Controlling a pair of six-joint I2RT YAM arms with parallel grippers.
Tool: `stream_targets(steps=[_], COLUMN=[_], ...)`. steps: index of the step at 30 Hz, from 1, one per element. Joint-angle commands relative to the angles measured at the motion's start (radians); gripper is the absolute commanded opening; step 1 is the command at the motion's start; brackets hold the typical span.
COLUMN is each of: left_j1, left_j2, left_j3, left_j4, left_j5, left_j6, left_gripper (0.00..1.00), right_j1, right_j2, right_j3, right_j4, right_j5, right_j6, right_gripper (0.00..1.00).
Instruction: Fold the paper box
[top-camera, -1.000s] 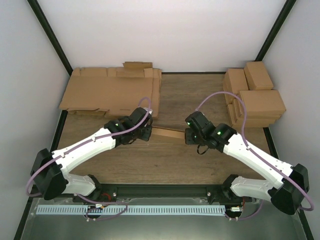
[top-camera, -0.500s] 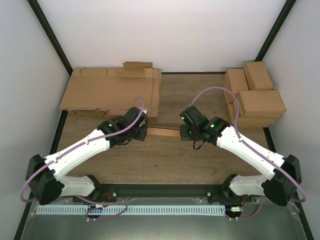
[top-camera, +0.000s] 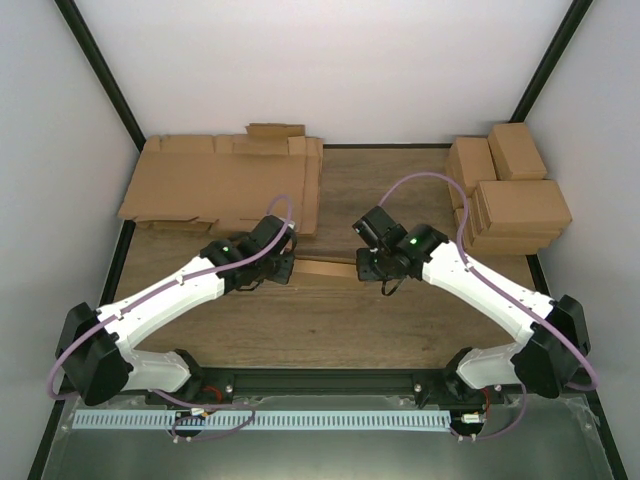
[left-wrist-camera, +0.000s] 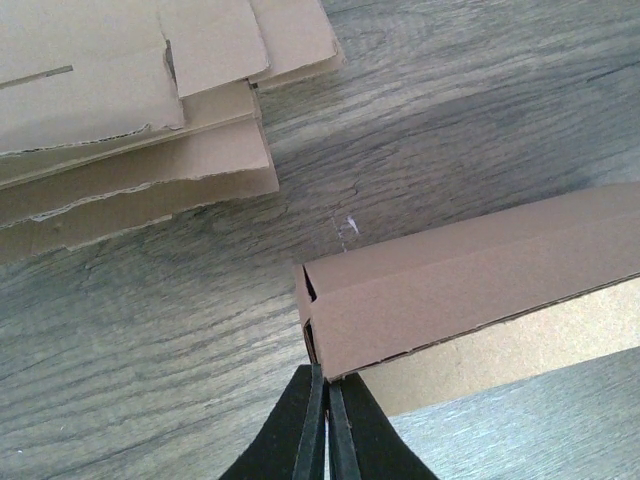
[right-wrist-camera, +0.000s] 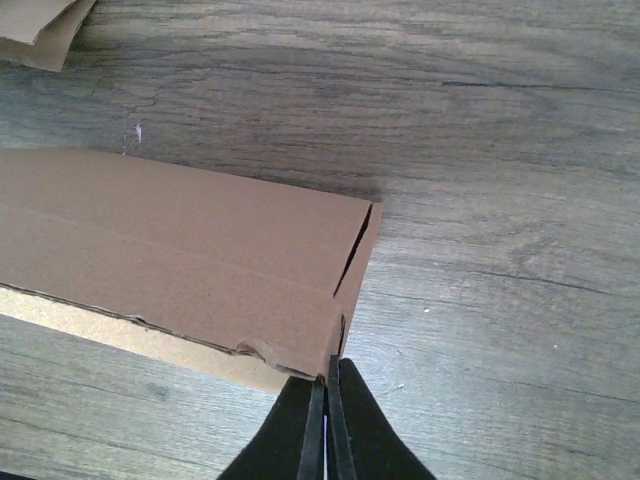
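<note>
Wood-grain table (top-camera: 330, 325), dark grey-brown, inside a booth w/ white walls (top-camera: 330, 70) and black corner posts (top-camera: 100, 75).

Paper box (top-camera: 325, 268) is held up off the table betw. the two claws, a long narrow folded strip. L claw (top-camera: 284, 268) is at its L end, R claw (top-camera: 366, 270) at its R end.

L wrist cam: L claw (left-wrist-camera: 325, 405) pressed tight together, tips right at the box's (left-wrist-camera: 470, 280) near corner. R wrist cam is the same, R claw (right-wrist-camera: 325, 395) clamped to a slit w/ tips touching the box's (right-wrist-camera: 170, 250) near corner.

Pile of flat card sheets (top-camera: 220, 185) lies beyond the L claw. Stack of finished boxes (top-camera: 510, 195) is beyond and to the right of the R claw.

Top cam: wrists cover both box ends and the fingers themselves don't show. Wrist cams cut the box off at the frame edge. The box's open end (left-wrist-camera: 308, 315) is dark inside, so can't read the flaps there.
</note>
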Motion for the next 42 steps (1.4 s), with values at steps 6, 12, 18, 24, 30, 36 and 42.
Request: stream_targets(steps=[6, 12, 18, 24, 30, 36, 42], left_j1=[-0.006, -0.006, -0.006, -0.006, -0.006, -0.006, -0.005], left_j2=[0.002, 0.010, 0.019, 0.022, 0.029, 0.033, 0.034], left_j3=[-0.002, -0.007, -0.009, -0.035, -0.065, -0.101, -0.108], left_j4=[0.055, 0.068, 0.074, 0.105, 0.145, 0.180, 0.175], left_j5=[0.063, 0.078, 0.075, 0.076, 0.084, 0.093, 0.081], left_j6=[0.002, 0.002, 0.004, -0.009, -0.023, -0.037, -0.036], left_gripper=[0.04, 0.04, 0.04, 0.04, 0.04, 0.04, 0.04], right_j1=[-0.009, -0.021, -0.028, -0.028, -0.028, -0.028, -0.028], right_j2=[0.022, 0.030, 0.030, 0.028, 0.024, 0.024, 0.008], right_j3=[0.071, 0.083, 0.087, 0.008, -0.050, -0.117, -0.114], right_j4=[0.023, 0.019, 0.011, 0.033, 0.072, 0.090, 0.048], right_j5=[-0.111, -0.140, -0.134, -0.102, -0.090, -0.077, 0.001], right_j6=[0.055, 0.091, 0.090, 0.102, 0.117, 0.120, 0.093], right_gripper=[0.01, 0.01, 0.01, 0.01, 0.01, 0.01, 0.01])
